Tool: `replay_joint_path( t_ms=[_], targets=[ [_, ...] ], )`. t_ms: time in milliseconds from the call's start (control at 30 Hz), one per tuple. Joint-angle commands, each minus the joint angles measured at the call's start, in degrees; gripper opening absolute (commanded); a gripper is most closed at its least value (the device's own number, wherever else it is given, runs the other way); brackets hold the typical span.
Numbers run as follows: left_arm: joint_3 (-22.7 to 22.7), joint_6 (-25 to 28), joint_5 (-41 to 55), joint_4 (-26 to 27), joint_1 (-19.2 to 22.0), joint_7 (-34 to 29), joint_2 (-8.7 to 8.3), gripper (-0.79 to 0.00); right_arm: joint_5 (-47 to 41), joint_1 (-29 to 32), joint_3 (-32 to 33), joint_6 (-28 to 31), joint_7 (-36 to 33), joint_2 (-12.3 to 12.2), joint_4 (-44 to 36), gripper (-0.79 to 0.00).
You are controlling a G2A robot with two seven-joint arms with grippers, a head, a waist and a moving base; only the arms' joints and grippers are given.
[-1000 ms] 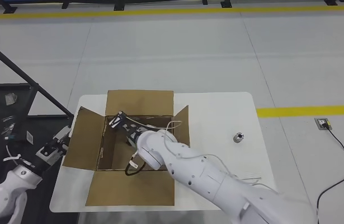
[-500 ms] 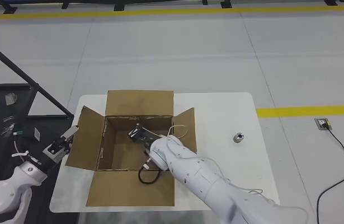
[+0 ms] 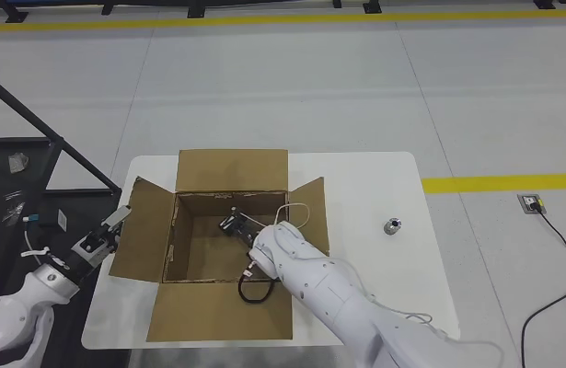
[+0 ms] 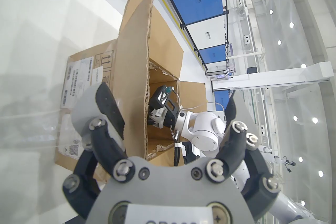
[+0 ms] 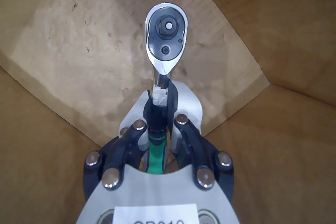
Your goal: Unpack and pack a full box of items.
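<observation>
The ratchet wrench is in my right gripper, whose fingers are opening around the shaft just above the green-and-black handle. The chrome head sticks out past the fingertips with its square drive facing my wrist camera. Behind it that camera takes in the brown floor and inner walls of the cardboard box; I cannot tell from it whether the head touches the cardboard. The top view gives what the wrist view cannot. The box stands open on the white bench with all four flaps folded outward, and my right arm reaches over its near right corner, the gripper down inside toward the far wall. The wrench itself I cannot make out from up there. My left gripper hangs just off the bench's left edge, beside the box's left flap and apart from it. Its wrist camera shows the two fingers spread wide with nothing between them. Looking past the raised flap's torn edge, that camera also catches my right gripper inside the box and paper labels on the box's outer wall. Apart from the wrench I see only bare cardboard in the box. A small metal cylinder stands on the bench well to the right of the box.
</observation>
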State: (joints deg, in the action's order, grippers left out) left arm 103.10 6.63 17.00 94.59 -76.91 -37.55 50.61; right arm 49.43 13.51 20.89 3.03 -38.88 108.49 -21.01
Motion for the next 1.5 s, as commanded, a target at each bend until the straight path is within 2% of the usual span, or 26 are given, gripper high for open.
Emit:
replay_joint_path(
  t_ms=[0,33,67,100,133,200,267,367,467,567,600,700,800,900,967,1067,1167,1233,1333,1467],
  targets=[
    [0.2,-0.1,-0.05,-0.07,-0.1,0.17,0.02,0.0,0.03,-0.46,0.42,0.27,0.69,0.19,0.17,-0.246],
    [0.28,-0.12,0.0,-0.08,-0.16,0.25,0.04,0.0,-0.13,-0.63,0.71,0.41,1.02,0.27,0.09,-0.24],
    [0.36,-0.15,0.03,-0.11,-0.22,0.27,0.05,0.0,-0.48,-0.86,1.1,0.73,1.38,0.32,-0.09,-0.326],
    [0.43,-0.22,0.05,-0.08,-0.27,0.31,0.06,0.0,-0.62,-1.2,1.46,0.92,1.77,0.33,-0.26,-0.336],
    [0.51,-0.23,0.03,-0.05,-0.31,0.4,0.07,0.0,-0.51,-1.52,1.7,0.94,2.08,0.32,-0.54,-0.326],
    [0.6,-0.32,0.01,0.06,-0.42,0.52,0.1,0.0,-1.27,-2.13,2.77,1.18,3.18,0.16,-1.71,-0.243],
    [0.75,-0.38,-0.03,0.13,-0.51,0.68,0.12,0.0,-3.23,-2.79,4.69,2.63,4.88,-0.38,-3.6,-0.222],
    [0.91,-0.42,-0.07,0.26,-0.57,0.72,0.15,0.0,-3.92,-3.63,7.32,4.11,6.19,-2.02,-7.71,-0.2],
    [0.79,-0.67,-0.11,0.17,-0.39,0.85,0.2,0.0,-2.87,-2.83,10.35,4.48,5.13,-4.69,-15.69,-0.163],
    [0.44,-0.84,-0.27,0.13,0.06,0.81,0.24,0.0,0.89,1.44,14.83,3.46,2.4,-8.72,-30.39,-0.163],
    [0.3,-0.88,-0.29,0.12,0.21,0.83,0.26,0.0,2.93,4.03,16.91,3.07,0.31,-10.4,-36.9,-0.132],
    [-0.04,-0.96,-0.56,0.29,0.58,0.81,0.3,0.0,9.71,15.64,25.22,3.56,-8.21,-15.56,-61.11,-0.108],
    [-0.23,-0.93,-0.71,0.33,0.83,0.81,0.33,0.0,15.14,28.06,33.24,6.79,-14.86,-19.13,-81.36,-0.071],
    [-0.3,-0.93,-0.87,0.3,0.96,0.71,0.36,0.0,22.23,35.57,40.31,6.47,-17.29,-21.03,-92.41,0.0],
    [-0.32,-0.93,-0.9,0.32,0.94,0.71,0.39,0.0,25.67,38.66,44.46,4.48,-17.86,-21.72,-96.23,0.0],
    [-0.12,-0.75,-0.82,0.28,0.56,0.77,0.43,0.0,32.5,40.9,50.76,-0.52,-19.65,-22.42,-97.41,0.0],
    [0.27,-0.42,-0.57,0.22,0.0,1.02,0.49,0.0,39.72,40.3,57.21,-5.46,-23.46,-22.99,-92.05,0.0],
    [0.52,-0.26,-0.24,0.07,-0.36,1.11,0.53,0.0,38.82,38.83,61.55,-7.64,-25.82,-23.21,-85.13,0.0],
    [0.73,-0.22,0.07,-0.1,-0.66,1.25,0.59,0.0,35.56,36.17,66.18,-7.41,-27.1,-23.6,-73.04,0.0],
    [0.82,-0.2,0.3,-0.13,-0.89,1.29,0.67,0.0,29.29,32.34,68.92,-5.97,-26.22,-23.84,-57.98,0.0]
  ],
)
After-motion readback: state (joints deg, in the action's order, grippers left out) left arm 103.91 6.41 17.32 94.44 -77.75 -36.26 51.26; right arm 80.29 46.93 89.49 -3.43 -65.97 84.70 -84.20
